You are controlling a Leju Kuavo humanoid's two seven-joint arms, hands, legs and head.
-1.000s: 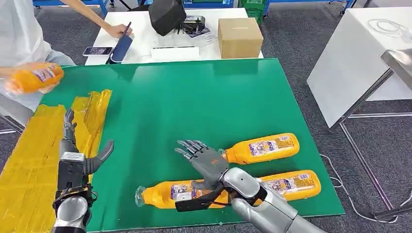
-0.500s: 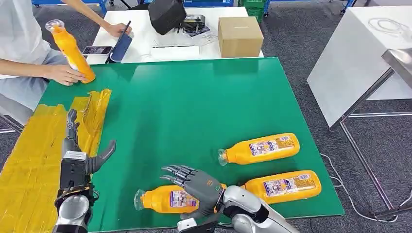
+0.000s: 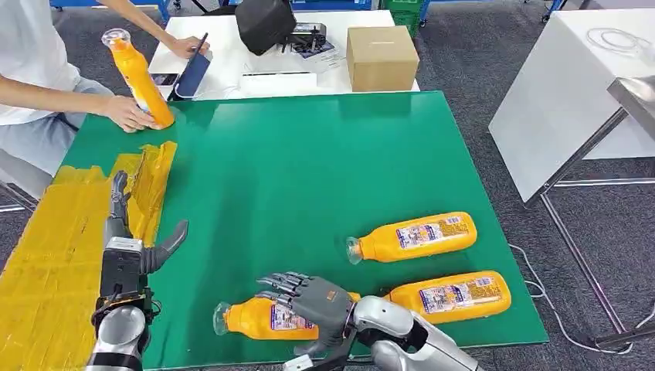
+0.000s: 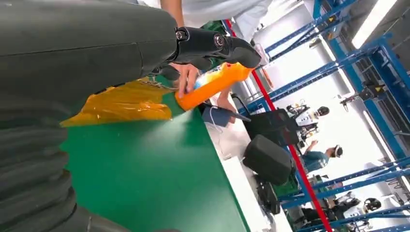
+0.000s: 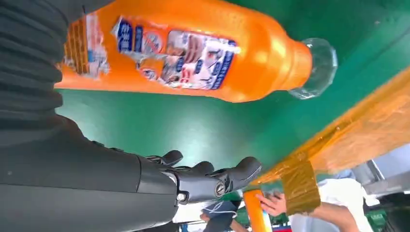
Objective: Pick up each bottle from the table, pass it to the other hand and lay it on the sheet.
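Overhead, my right hand (image 3: 313,303) hovers spread over the nearest bottle (image 3: 266,318), which lies on the green table (image 3: 309,170); a closing thumb may roll it away. My left hand (image 3: 127,251) waits open beside the yellow sheet (image 3: 46,255). Right wrist view: fingers (image 5: 212,179) clear of the bottle, contact unconfirmed. Left wrist view: my palm is cut off.

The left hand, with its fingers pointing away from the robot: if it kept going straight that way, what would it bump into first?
Probably the person's hand holding the upright bottle at the table's far corner. Before that, the left hand would pass along the yellow sheet; its height above it is unclear.
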